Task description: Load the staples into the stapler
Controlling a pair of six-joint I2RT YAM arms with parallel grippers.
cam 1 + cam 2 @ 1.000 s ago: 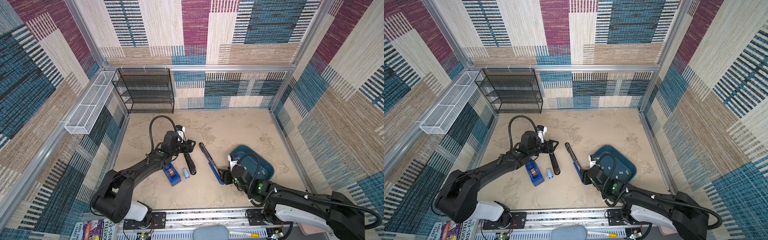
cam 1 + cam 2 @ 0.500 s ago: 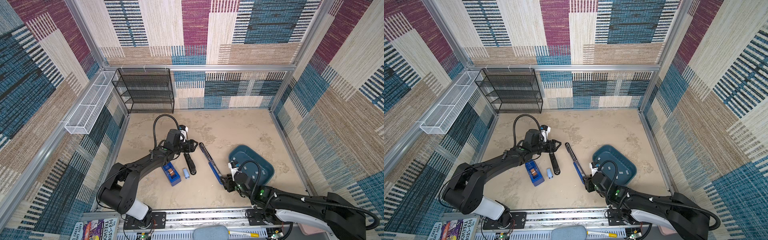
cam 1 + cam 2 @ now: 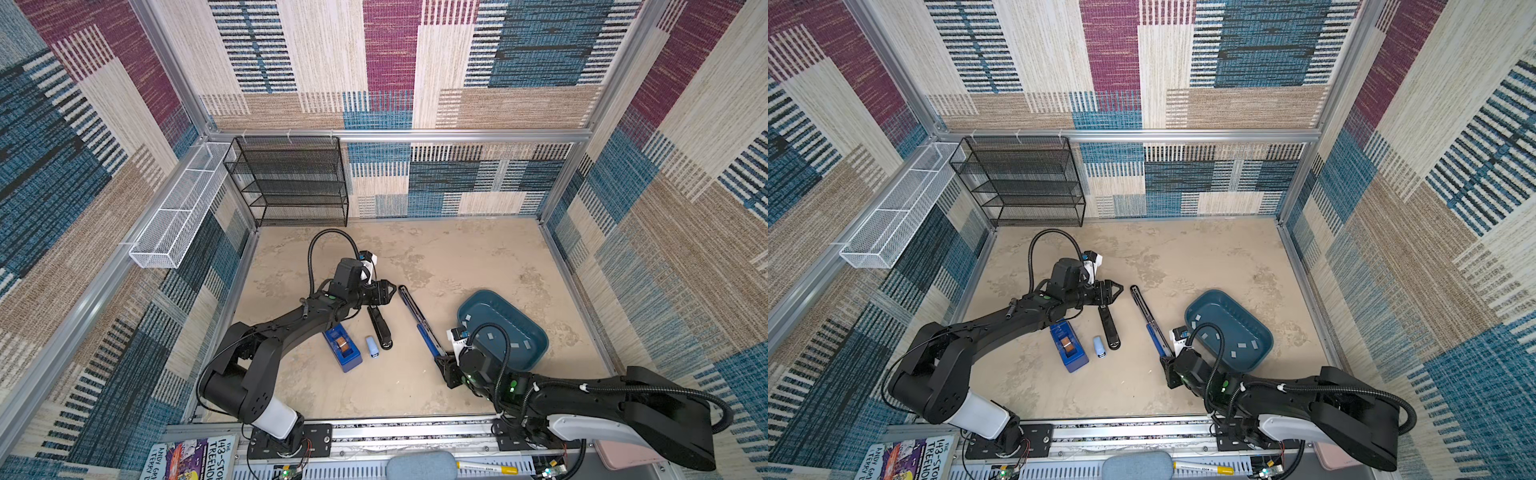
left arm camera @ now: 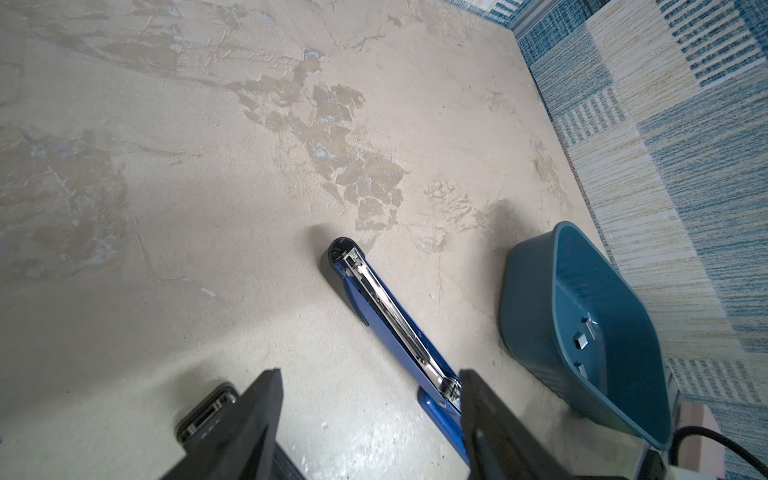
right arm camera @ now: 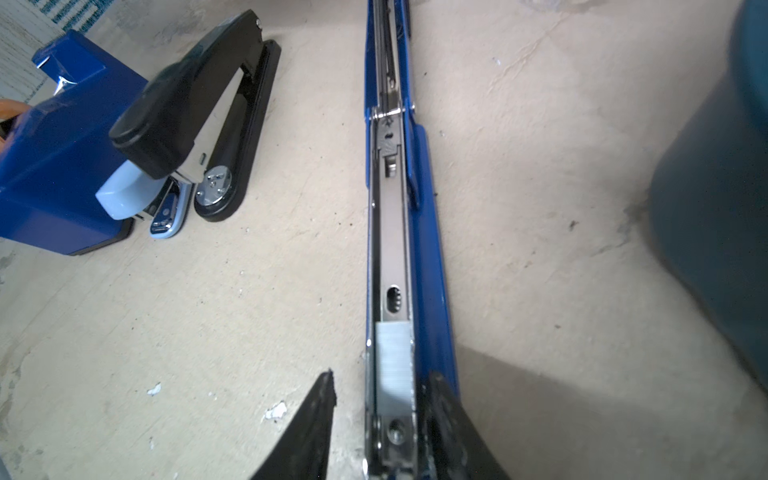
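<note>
My left gripper (image 4: 370,374) hangs wide and empty. The teal tray (image 3: 498,316) sits just beside my right gripper (image 5: 382,376), with spare staples (image 3: 515,345) loose inside. The blue stapler (image 5: 428,249) lies opened flat between my narrow, unpinched jaws, I reckon to steady it, with a staple strip (image 5: 392,365) in its channel there.

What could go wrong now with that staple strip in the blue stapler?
1. The right hand straddles the open blue stapler right where the staple strip lies; a squeeze might skew the stapler or pop the strip out of its channel.
2. The left hand is open, holding nothing, so nothing steadies the stapler if pushed.
</note>
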